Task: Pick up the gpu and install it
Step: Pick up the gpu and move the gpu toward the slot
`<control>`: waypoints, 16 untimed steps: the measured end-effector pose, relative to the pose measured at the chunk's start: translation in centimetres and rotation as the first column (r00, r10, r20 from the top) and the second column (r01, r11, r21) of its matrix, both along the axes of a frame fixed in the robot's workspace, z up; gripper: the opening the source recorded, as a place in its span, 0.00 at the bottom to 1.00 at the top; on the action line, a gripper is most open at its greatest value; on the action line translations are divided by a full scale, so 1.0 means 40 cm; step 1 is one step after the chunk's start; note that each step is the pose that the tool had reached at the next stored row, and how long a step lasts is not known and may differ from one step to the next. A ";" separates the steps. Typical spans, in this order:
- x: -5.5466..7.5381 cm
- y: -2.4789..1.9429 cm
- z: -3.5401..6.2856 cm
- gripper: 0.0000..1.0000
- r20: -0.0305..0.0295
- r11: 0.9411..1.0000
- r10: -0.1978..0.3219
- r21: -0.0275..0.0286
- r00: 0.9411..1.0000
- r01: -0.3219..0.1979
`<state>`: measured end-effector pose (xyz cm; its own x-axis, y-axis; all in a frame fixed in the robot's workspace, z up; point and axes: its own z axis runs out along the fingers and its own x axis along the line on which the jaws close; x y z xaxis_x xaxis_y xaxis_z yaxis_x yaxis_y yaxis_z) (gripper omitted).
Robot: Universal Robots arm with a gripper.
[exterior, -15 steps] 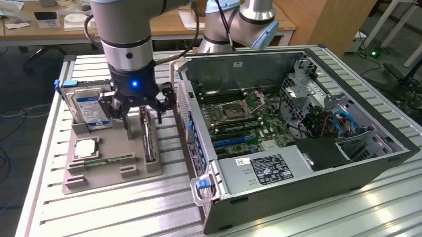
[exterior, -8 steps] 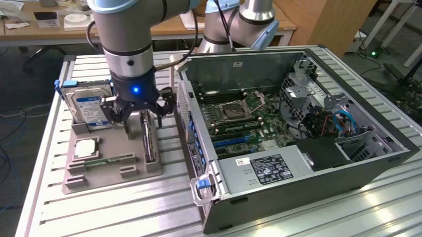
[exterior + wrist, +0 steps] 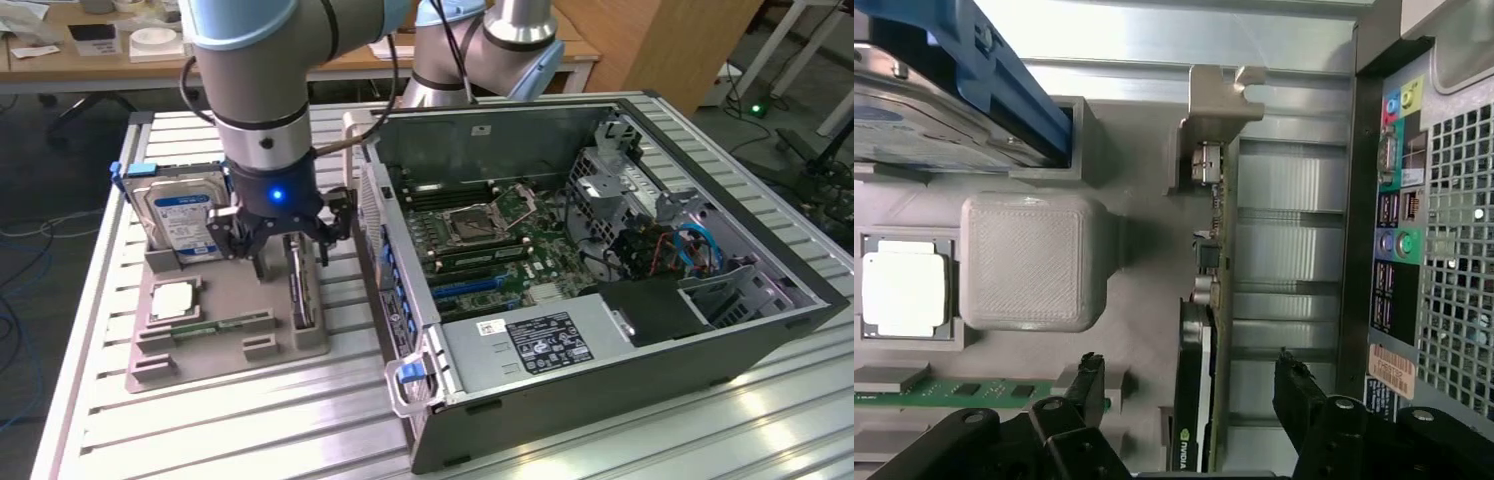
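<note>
Claw (image 3: 1189, 362), spread wide, straddles the ungripped gpu (image 3: 1194, 400) standing on edge in its tray (image 3: 1139, 300) slot; we judge this the pick-up approach, and closing calls for centring on that thin card.

black gripper (image 3: 286, 262) with blue light (image 3: 276, 195), black-faced gpu (image 3: 304, 292) with pale bracket (image 3: 1219, 100), grey tray (image 3: 240, 345), silver hard drive (image 3: 163, 186) with blue-white label (image 3: 187, 222), green memory stick (image 3: 220, 327), ribbed silver table (image 3: 267, 420)
</note>
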<state>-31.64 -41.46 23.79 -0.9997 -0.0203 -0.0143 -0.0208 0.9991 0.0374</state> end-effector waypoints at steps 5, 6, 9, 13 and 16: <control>0.000 -0.008 -0.023 0.78 0.000 1.000 -0.002 0.000 1.000 0.002; 0.000 -0.009 -0.027 0.78 0.000 1.000 -0.002 0.000 1.000 0.002; 0.000 -0.010 -0.040 0.78 0.000 1.000 -0.003 0.000 1.000 0.003; 0.000 -0.010 -0.044 0.78 0.000 1.000 -0.003 -0.001 1.000 0.003; 0.000 -0.010 -0.045 0.78 0.000 1.000 -0.003 -0.001 1.000 0.003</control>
